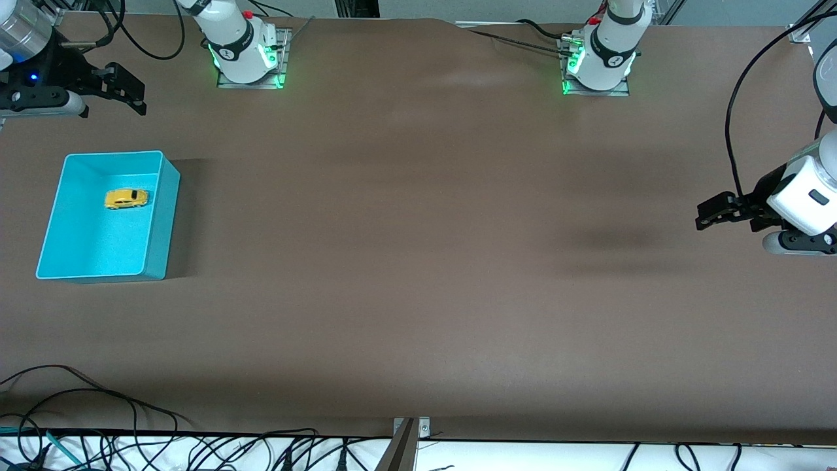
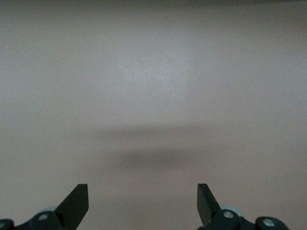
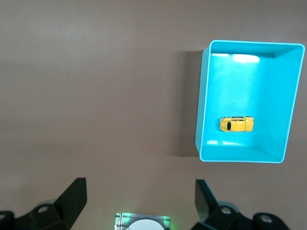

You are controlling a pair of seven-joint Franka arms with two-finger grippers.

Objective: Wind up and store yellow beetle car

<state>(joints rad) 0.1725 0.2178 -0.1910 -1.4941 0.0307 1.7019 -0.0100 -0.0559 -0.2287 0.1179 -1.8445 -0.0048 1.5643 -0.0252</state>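
The yellow beetle car (image 1: 126, 198) rests on its wheels inside the teal bin (image 1: 163, 216), on the floor of the half closer to the robots. The right wrist view also shows the car (image 3: 236, 124) in the bin (image 3: 204, 120), with nothing touching it. My right gripper (image 1: 124, 88) hangs open and empty over the table at the right arm's end, apart from the bin; its fingers (image 3: 72, 199) stand wide. My left gripper (image 1: 716, 212) waits open and empty over bare table at the left arm's end, fingers (image 2: 76, 203) wide apart.
The brown table (image 1: 418, 261) carries only the bin. The two arm bases (image 1: 245, 52) (image 1: 598, 62) stand along the robots' edge. Loose black cables (image 1: 131, 445) run along the edge closest to the front camera.
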